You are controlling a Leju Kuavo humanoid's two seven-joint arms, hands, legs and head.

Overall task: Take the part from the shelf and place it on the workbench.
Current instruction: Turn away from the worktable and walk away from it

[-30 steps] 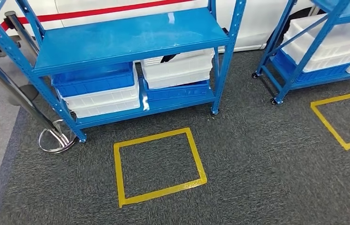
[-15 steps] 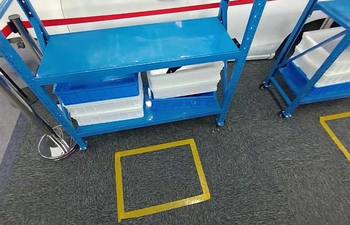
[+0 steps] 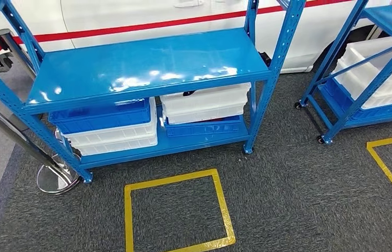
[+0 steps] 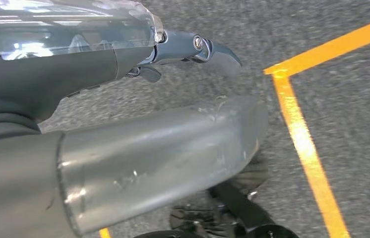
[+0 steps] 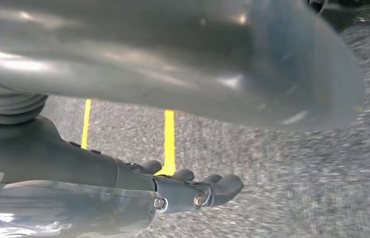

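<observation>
A blue metal shelf point(image 3: 146, 63) stands ahead of me in the head view. Its top board is bare and shiny. On its lower board sit stacked blue and white bins. A small dark piece point(image 3: 187, 93) peeks over the rim of the upper white bin point(image 3: 204, 102) on the right; I cannot tell what it is. My left hand point(image 4: 173, 144) hangs over the carpet with fingers point(image 4: 200, 47) stretched out, holding nothing. My right hand point(image 5: 173, 183) also hangs over the carpet, its fingers point(image 5: 222, 184) extended and apart, with nothing in it.
A yellow taped square point(image 3: 175, 212) marks the dark carpet in front of the shelf. A second blue shelf point(image 3: 378, 68) with white bins stands at the right, beside another taped square point(image 3: 391, 168). A chrome post base point(image 3: 54, 178) stands at the shelf's left foot.
The whole picture has shifted: the camera has moved, and the shelf and the yellow square now lie lower in the head view, the shelf looking larger.
</observation>
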